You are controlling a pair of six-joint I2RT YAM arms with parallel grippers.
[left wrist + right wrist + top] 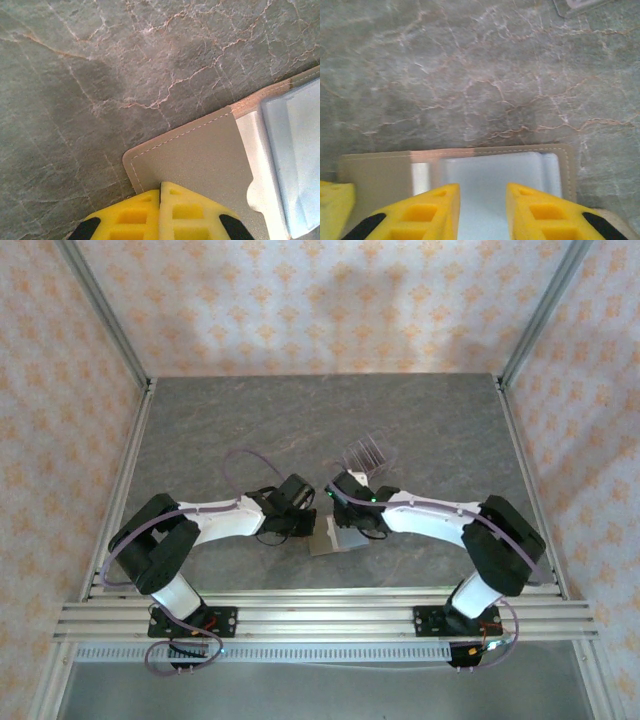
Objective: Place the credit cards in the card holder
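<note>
On the grey, veined counter (250,420), one card holder (338,537) is seen lying open and flat. It is the only wallet in sight. Its outer flap is olive-brown with pale stitching, and its inside is light grey to bluish white.

Two white and black arms are counted, one to each side of the card holder, and both claws are brought together over it. The left claw (310,523) is placed at the card holder's left flap. From the left wrist, the left claw (160,210) is seen clenched, its two yellow fingers pressed together with only a seam between them, their tips set against the brown flap of the card holder (200,160). Whether the flap is pinched cannot be told.

The right claw (350,523) is held over the card holder's right half. From the right wrist, the right claw (482,192) is seen released, with a clear gap between its yellow fingers; the pale inside of the card holder (490,175) is seen through that gap. A third yellow fingertip (332,202) is visible at the card holder's left edge.

One clear slotted rack (367,453) is stood on the counter just beyond the card holder, apart from it. Wallpaper with an orange floral pattern is seen around the counter.
</note>
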